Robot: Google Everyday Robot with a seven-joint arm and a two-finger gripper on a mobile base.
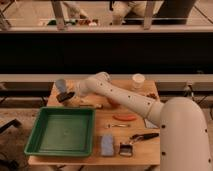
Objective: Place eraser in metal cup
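Note:
The metal cup [63, 97] is a short dark cylinder at the table's back left, just in front of the pale blue cup [60, 85]. My gripper [71, 98] is at the end of the white arm [120, 97], right beside the metal cup and over its right side. The eraser does not show as a separate thing; it may be hidden at the gripper or the cup.
A green tray [62, 131] fills the front left of the wooden table [150, 150]. A pale blue block [106, 144], a brush [125, 148] and a black-handled tool [145, 136] lie at the front. An orange object [125, 117] lies mid-table. A white cup [138, 80] stands at the back right.

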